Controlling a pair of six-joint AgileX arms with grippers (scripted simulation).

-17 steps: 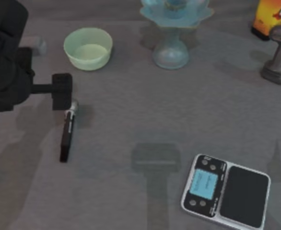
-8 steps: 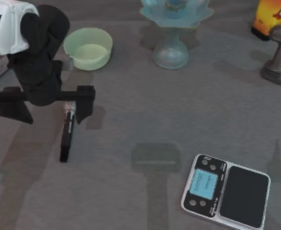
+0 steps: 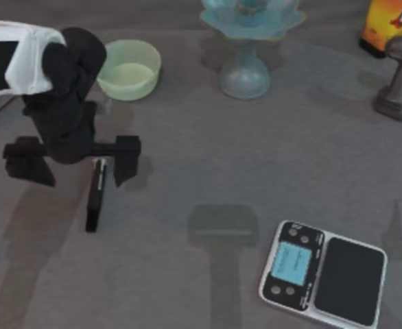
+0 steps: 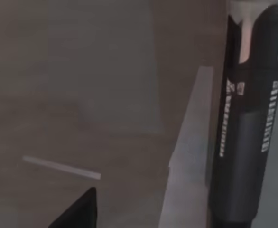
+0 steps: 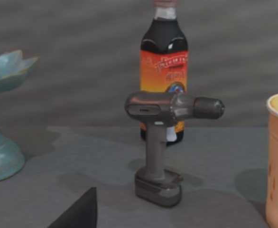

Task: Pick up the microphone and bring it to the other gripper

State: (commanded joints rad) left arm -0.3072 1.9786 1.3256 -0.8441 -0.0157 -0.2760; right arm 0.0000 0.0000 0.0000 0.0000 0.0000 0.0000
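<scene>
The microphone [image 3: 95, 199] lies flat on the table at the left, its black handle pointing toward the front edge. Its silver head is mostly hidden under my left gripper [image 3: 76, 163]. That gripper hangs over the head end, open wide, with one finger [image 3: 126, 159] just right of the handle and the other far to its left. In the left wrist view the microphone [image 4: 245, 142] runs lengthwise, well apart from the one visible fingertip [image 4: 79, 211]. My right arm is outside the top view; its wrist view shows one fingertip [image 5: 79, 211] with nothing against it.
A green bowl [image 3: 127, 68] stands just behind the left arm. A blue lotus stand [image 3: 245, 65] is at the back centre. A grey power drill [image 3: 396, 79] and a sauce bottle [image 3: 387, 24] are at the back right. A digital scale [image 3: 323, 273] lies front right.
My left arm has swung in over the microphone's head, turned its gripper crosswise with the fingers spread wide, and shifted slightly right and forward. The microphone has not moved.
</scene>
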